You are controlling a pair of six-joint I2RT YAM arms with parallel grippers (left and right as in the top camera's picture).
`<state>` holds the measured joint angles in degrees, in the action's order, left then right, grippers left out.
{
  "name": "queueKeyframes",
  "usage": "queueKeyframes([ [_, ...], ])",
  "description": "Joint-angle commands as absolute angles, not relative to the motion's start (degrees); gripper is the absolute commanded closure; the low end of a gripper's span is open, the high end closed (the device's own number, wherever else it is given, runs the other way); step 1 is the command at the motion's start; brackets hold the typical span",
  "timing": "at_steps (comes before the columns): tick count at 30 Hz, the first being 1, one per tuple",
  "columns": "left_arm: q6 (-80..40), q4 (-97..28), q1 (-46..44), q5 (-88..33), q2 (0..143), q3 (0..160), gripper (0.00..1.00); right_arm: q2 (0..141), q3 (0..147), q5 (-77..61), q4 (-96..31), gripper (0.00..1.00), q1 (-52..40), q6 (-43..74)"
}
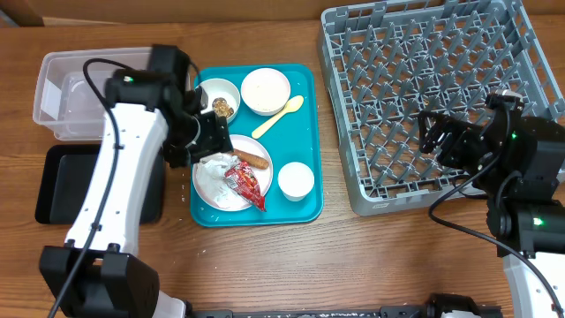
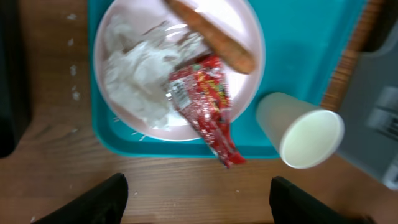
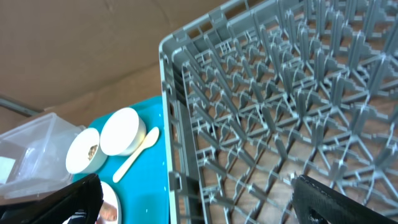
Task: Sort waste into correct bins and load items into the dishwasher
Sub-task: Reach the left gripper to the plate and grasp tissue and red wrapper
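The serving tray (image 1: 309,137) lies between the tub (image 1: 62,88), left, and the dish rack (image 1: 441,97), right; the plate (image 2: 239,25) rests on it.

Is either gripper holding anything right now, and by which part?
Nothing is held. The left gripper is open and empty by the round white plate; the right gripper is open and empty over the grey plastic dish rack.

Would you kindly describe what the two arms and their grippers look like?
The left arm and right arm have white links, black joints with small green lights, and loose black cables. The left gripper and right gripper are black with two fingers.
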<state>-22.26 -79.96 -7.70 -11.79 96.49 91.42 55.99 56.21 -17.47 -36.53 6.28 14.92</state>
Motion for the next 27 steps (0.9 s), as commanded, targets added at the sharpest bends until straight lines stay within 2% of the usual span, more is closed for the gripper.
queueKeyframes([
  [1,-35.4,-77.2,-12.0,-1.2,96.1,85.6,0.2,55.7,57.6,-17.6,-37.5,0.0,6.5,14.5],
  [4,-40.1,-70.0,-14.0,-0.5,96.1,77.0,0.06,55.7,57.6,-16.6,-38.6,0.0,6.5,14.5],
  [8,-41.8,-61.3,-13.8,-0.6,96.1,69.9,0.0,55.7,57.6,-16.6,-39.4,0.0,6.5,14.5],
  [17,-38.5,-45.5,-13.8,-0.6,96.3,61.0,0.0,55.7,57.6,-16.6,-39.8,0.0,6.5,14.5],
  [22,-37.7,-42.7,-13.9,-0.6,96.5,58.8,0.0,55.7,57.6,-16.6,-40.0,0.0,6.5,14.5],
  [27,-33.6,-39.9,-13.9,-0.7,98.7,58.1,0.05,55.8,57.6,-16.6,-40.7,0.0,6.5,14.6],
])
